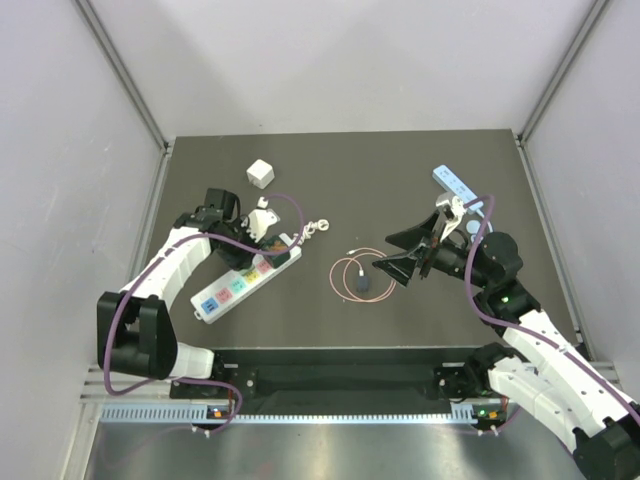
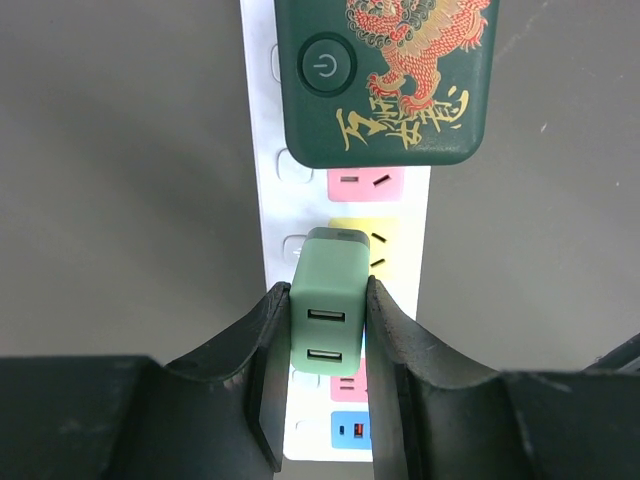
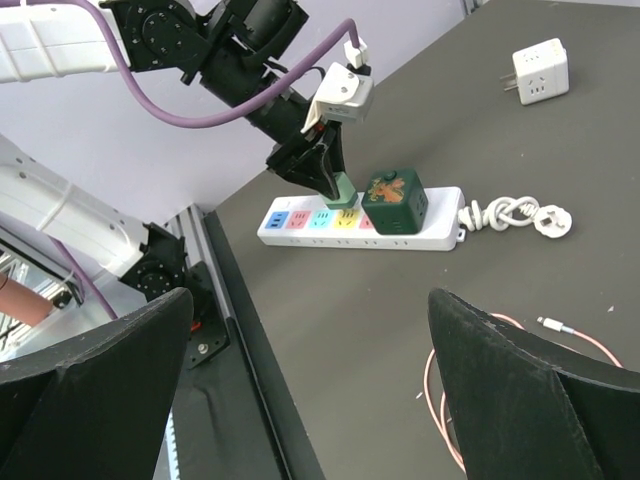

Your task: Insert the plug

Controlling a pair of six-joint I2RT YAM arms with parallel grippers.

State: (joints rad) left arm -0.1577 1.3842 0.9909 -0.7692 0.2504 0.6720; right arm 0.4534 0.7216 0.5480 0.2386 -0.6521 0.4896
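A white power strip (image 1: 242,285) with coloured sockets lies at the left of the dark table; it also shows in the left wrist view (image 2: 345,200) and the right wrist view (image 3: 400,232). A dark green dragon-printed adapter (image 2: 385,75) sits plugged in it. My left gripper (image 2: 320,345) is shut on a pale green USB charger plug (image 2: 328,300), held over the yellow socket (image 2: 378,245); whether its prongs are in, I cannot tell. It also shows in the right wrist view (image 3: 345,192). My right gripper (image 1: 400,262) is open and empty over the table's middle.
A pink coiled cable (image 1: 352,275) lies beside a dark puck (image 1: 362,284) under my right gripper. A white cube adapter (image 1: 260,173) sits at the back left. A light blue strip (image 1: 456,185) lies at the back right. The strip's knotted cord and plug (image 1: 318,229) rest nearby.
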